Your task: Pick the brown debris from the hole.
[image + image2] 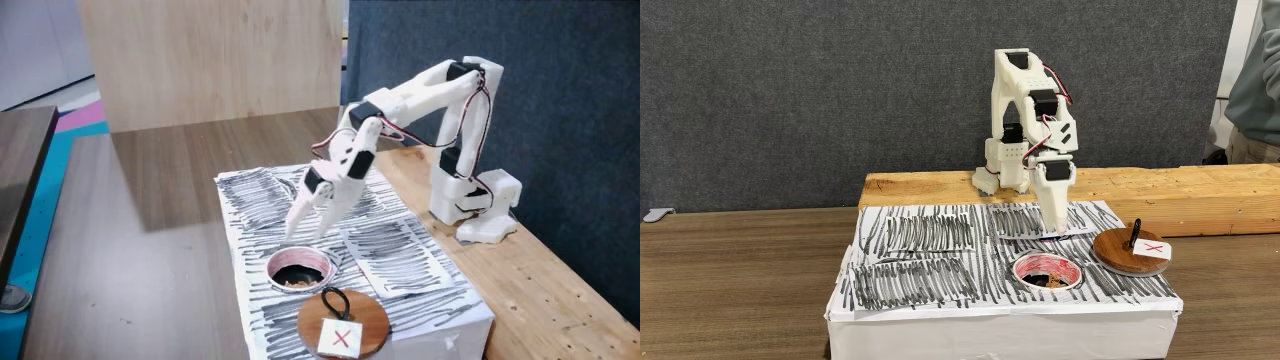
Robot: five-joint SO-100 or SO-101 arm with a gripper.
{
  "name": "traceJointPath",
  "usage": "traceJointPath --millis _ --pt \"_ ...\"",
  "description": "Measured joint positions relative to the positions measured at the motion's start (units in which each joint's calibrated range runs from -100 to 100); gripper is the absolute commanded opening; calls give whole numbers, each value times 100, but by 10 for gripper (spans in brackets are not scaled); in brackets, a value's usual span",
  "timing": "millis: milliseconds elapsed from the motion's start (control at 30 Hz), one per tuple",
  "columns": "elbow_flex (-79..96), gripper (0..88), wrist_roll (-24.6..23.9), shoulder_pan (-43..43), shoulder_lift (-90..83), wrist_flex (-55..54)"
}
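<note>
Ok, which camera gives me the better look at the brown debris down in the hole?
The fixed view that looks down from the side: the hole faces it more openly, with the brown debris at its near edge. The front fixed view sees the hole flatter; the debris is just a small speck there.

White fingers (300, 228) above hole (300, 268); brown debris (293, 284) inside

White plastic arm (1025, 110), red-black cables

wooden disc (343, 320) with red X card (1153, 247), scribbled white box (940, 262), wooden plank (1200, 187)
</note>
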Motion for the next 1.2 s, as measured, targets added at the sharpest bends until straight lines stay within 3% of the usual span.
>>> traceJointPath --millis 667,1200 --pt "-512 199 150 0 1925 -1144" --pt "-1438 199 155 15 3018 -1255"
